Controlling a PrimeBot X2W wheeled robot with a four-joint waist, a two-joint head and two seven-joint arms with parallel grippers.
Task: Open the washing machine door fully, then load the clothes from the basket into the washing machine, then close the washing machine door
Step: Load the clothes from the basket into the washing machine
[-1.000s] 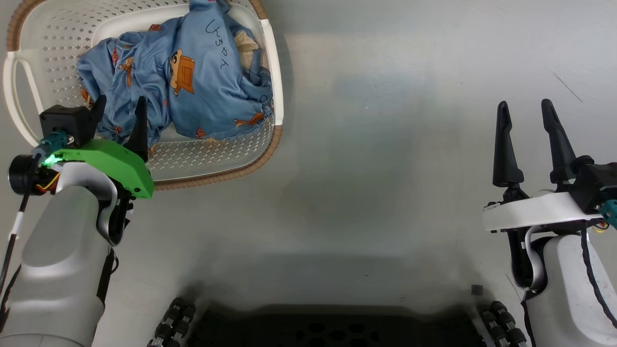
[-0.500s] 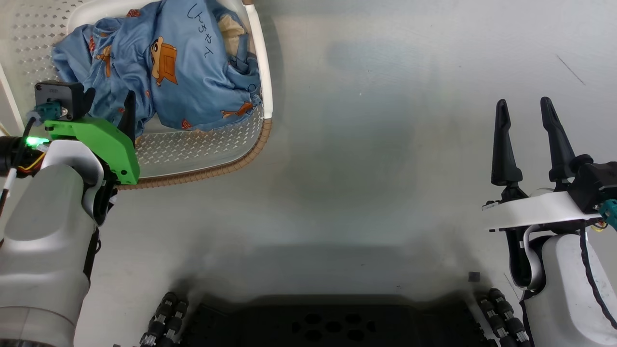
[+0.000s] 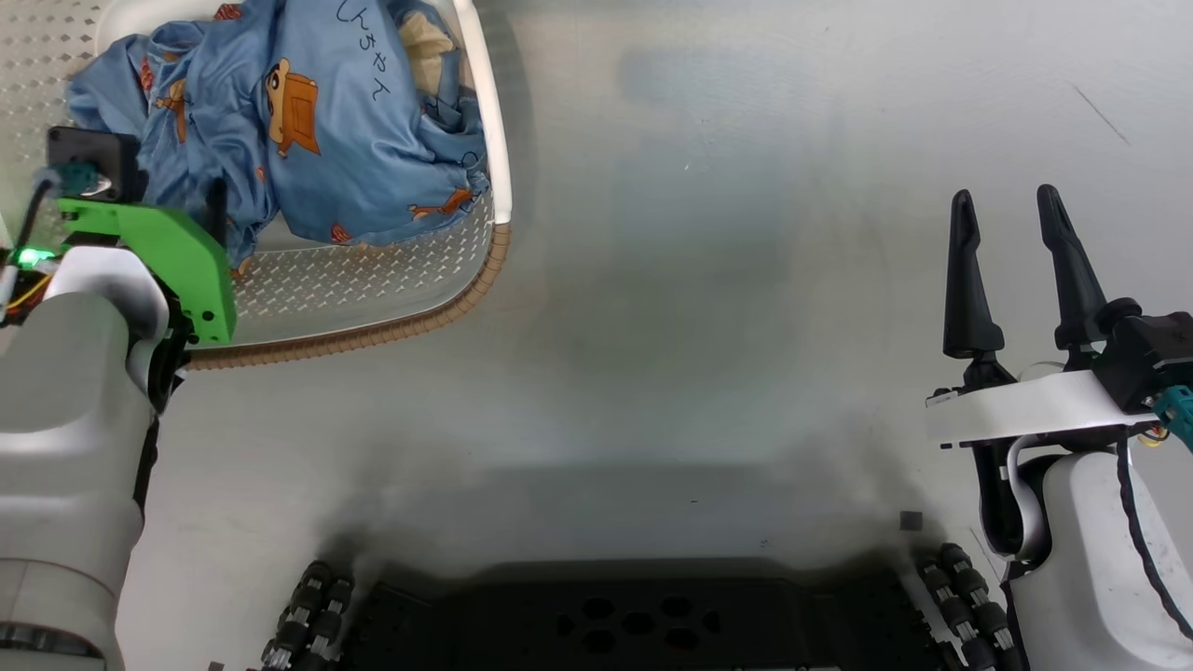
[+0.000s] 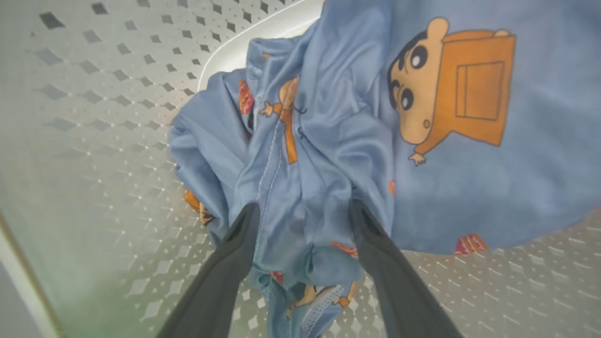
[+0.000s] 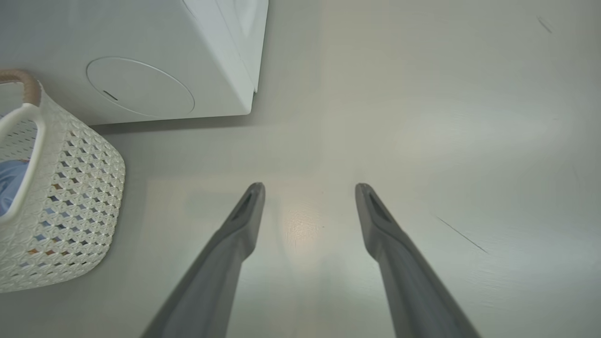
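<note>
Some clothes (image 4: 328, 141) lie bunched inside the spread left claw (image 4: 304, 211).

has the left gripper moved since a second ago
Yes. Against the brown rim of the basket, the left gripper has pushed farther in and tipped down, open, straddling a fold of the clothes.

Light blue clothes (image 3: 308, 140), orange cartoon figures; cream perforated basket (image 3: 373, 289), brown rim.

Dark handwritten Japanese script (image 3: 362, 58) – apparently ending "ちゃん", its top cut off – is printed on the clothes (image 3: 391, 158), just beside the orange cartoon figure (image 3: 291, 107). Nothing else can be read.
</note>
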